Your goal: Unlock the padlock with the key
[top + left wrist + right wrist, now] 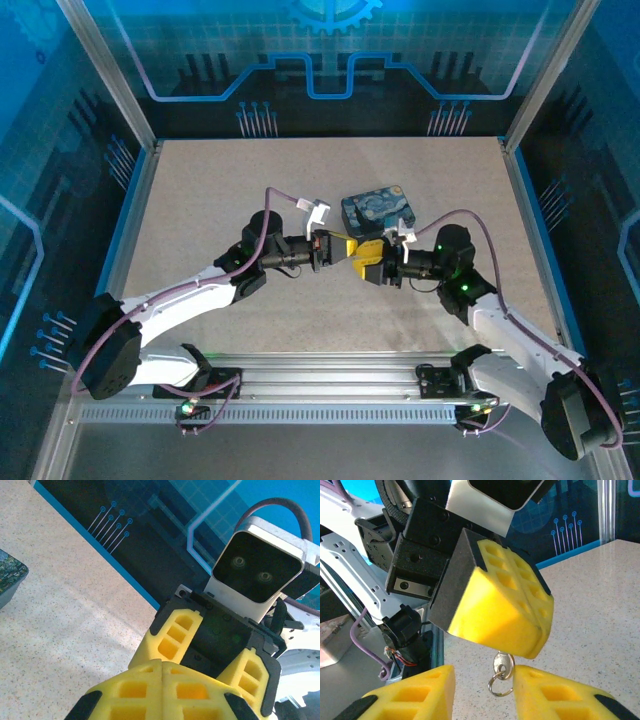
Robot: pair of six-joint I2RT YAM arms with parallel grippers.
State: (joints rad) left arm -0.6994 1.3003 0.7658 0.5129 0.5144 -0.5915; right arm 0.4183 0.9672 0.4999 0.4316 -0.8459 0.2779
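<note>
My left gripper (351,251) is shut, its yellow fingers (162,667) pressed flat together. In the right wrist view the small silvery key (503,664) sticks out from under those fingers (505,615), head and split ring (499,685) hanging free. My right gripper (484,676) faces it tip to tip above the table middle (366,262). It is open, one finger on each side of the key's head, and the right-hand finger (540,690) lies close against the head. The padlock is out of view.
A dark-blue tin with a swirling print (378,208) lies on the speckled table just behind the two grippers, its corner at the left edge of the left wrist view (10,577). Blue-lit walls enclose the table (200,200).
</note>
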